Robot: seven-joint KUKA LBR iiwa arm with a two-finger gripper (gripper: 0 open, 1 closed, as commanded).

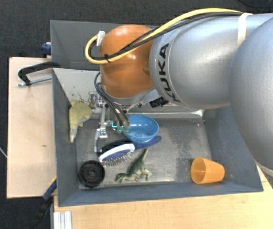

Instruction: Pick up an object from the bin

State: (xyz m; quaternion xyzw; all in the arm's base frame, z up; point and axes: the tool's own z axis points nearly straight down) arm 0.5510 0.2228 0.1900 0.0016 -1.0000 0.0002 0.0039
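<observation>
My gripper (110, 128) hangs under the wrist in the left middle of the bin, fingers apart and nothing seen between them. Its left finger (100, 133) comes down just above the white and blue hairbrush (117, 154), which lies slanted on the bin floor. The right finger stands at the left rim of a blue bowl (142, 129). A pale yellow-green floppy thing (78, 117) lies against the left wall, a little left of the gripper.
A green toy dinosaur (135, 169) lies near the front wall below the brush. A black round disc (90, 172) sits in the front left corner. An orange cup (206, 171) lies on its side at the front right. The arm covers the bin's back right.
</observation>
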